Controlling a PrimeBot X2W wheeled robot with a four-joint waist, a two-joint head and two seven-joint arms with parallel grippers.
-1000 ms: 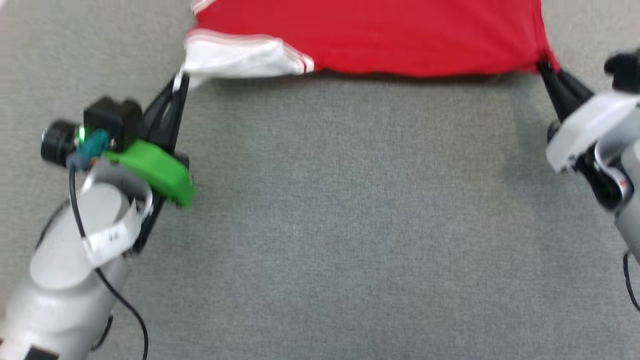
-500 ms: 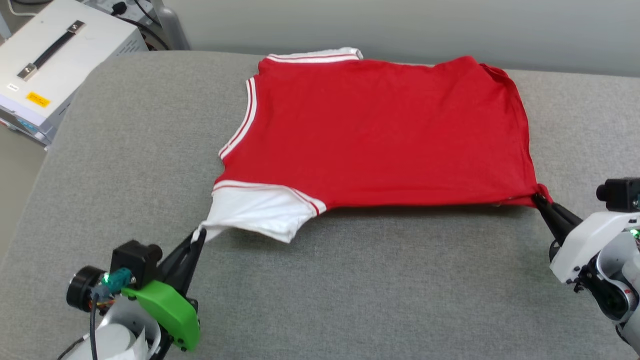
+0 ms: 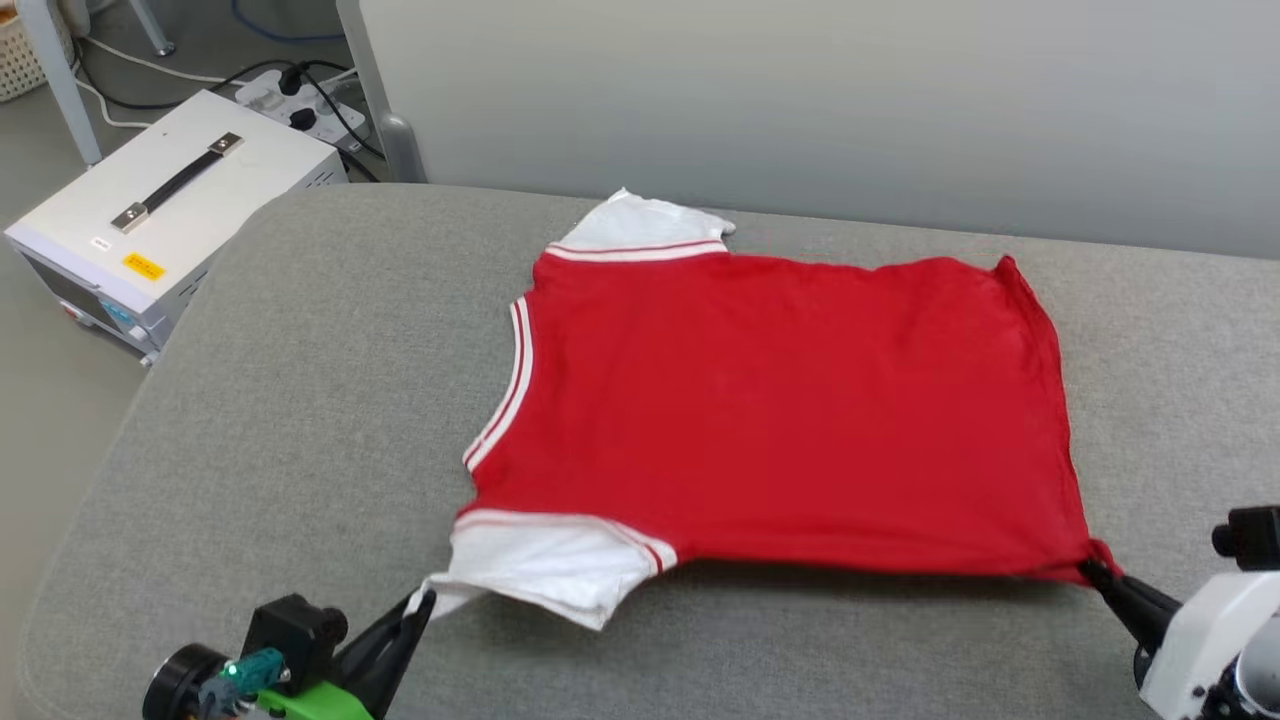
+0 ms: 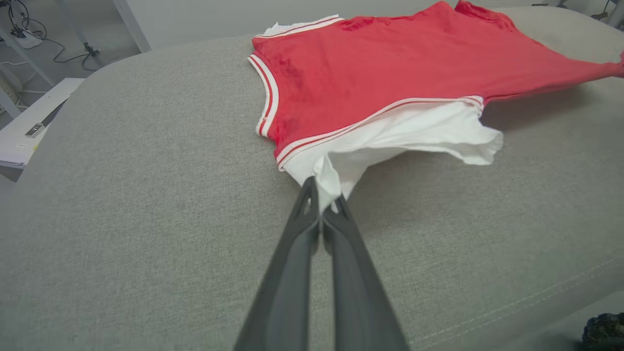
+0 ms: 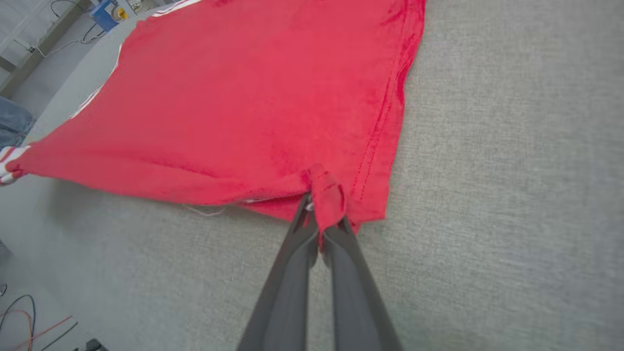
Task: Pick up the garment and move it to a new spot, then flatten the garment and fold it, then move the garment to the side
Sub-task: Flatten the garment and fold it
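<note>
The garment [image 3: 780, 400], a red jersey T-shirt with white sleeves and striped trim, lies spread on the grey cushioned surface [image 3: 300, 400], plain red side up; its print is hidden. My left gripper [image 3: 420, 603] is shut on the edge of the near white sleeve [image 4: 414, 131], pinching a fold of white cloth [image 4: 325, 180]. My right gripper [image 3: 1092, 570] is shut on the near hem corner [image 5: 325, 192], where red cloth bunches between the fingers. The near edge of the shirt is lifted slightly and stretched between the two grippers.
A white equipment box with a black handle [image 3: 170, 220] stands on the floor beyond the surface's left edge, with a power strip and cables [image 3: 290, 90] behind it. A pale wall runs along the back. Bare grey surface lies left of and in front of the shirt.
The head camera has tilted up, so the whole shirt, wall and box have come into the picture. Both grippers keep their hold on the sleeve and hem corner, the shirt stretched between them.
</note>
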